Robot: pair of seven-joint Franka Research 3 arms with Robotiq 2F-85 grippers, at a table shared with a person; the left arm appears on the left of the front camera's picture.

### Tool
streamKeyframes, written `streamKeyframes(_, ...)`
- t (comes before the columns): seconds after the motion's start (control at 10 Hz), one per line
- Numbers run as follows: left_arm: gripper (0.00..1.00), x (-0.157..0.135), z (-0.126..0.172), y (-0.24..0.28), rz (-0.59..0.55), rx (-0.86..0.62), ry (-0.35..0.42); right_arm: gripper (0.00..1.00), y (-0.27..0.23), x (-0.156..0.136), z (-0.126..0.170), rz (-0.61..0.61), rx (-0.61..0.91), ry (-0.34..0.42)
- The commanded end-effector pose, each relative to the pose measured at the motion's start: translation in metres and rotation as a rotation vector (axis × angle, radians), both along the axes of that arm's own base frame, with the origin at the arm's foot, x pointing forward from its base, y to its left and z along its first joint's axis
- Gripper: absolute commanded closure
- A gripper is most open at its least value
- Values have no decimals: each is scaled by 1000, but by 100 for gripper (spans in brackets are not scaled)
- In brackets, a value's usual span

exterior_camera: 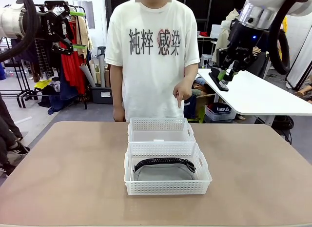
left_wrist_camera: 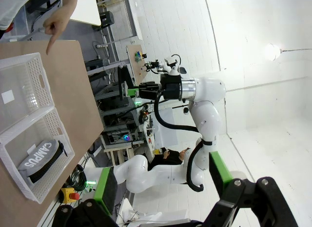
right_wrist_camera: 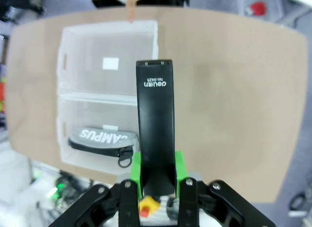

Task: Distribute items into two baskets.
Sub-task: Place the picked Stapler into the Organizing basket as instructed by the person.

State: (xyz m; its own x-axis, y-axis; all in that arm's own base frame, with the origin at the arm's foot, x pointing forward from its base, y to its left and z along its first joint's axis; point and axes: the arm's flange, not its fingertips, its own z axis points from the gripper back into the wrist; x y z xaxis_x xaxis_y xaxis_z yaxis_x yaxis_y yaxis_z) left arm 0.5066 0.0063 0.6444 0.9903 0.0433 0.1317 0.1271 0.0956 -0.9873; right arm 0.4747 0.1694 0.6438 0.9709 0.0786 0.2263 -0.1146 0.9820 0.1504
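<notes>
High at the right, my right gripper [exterior_camera: 225,75] is shut on the black stapler [exterior_camera: 218,78], above and off to the right of the baskets. In the right wrist view the stapler [right_wrist_camera: 156,119] stands clamped between the green pads [right_wrist_camera: 179,163], with both white baskets below it. The far basket [exterior_camera: 161,123] [right_wrist_camera: 80,46] holds nothing. In the near basket [exterior_camera: 165,189] [right_wrist_camera: 63,129] lies the grey pouch [exterior_camera: 163,169] [right_wrist_camera: 97,136], zipper up. My left gripper [exterior_camera: 78,30] [left_wrist_camera: 163,175] hangs open at the upper left, holding nothing. Its wrist view takes in the pouch [left_wrist_camera: 41,158] from the side.
A person stands at the far edge, with one hand [exterior_camera: 181,96] [left_wrist_camera: 58,24] pointing a finger down at the far basket. The brown table [exterior_camera: 58,178] is bare on both sides of the baskets. Behind stand a white table [exterior_camera: 263,95] and a clothes rack [exterior_camera: 73,61].
</notes>
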Motion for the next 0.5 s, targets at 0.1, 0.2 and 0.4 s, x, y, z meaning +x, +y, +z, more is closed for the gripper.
streamKeyframes(0.1,0,-1,1,1,0,-1,0,100,32,26,9,216,-129,3)
streamKeyframes(0.2,0,-1,1,1,0,-1,0,100,47,34,4,338,-176,16)
streamKeyframes(0.4,0,-1,1,1,0,-1,0,100,71,42,-8,521,-248,28)
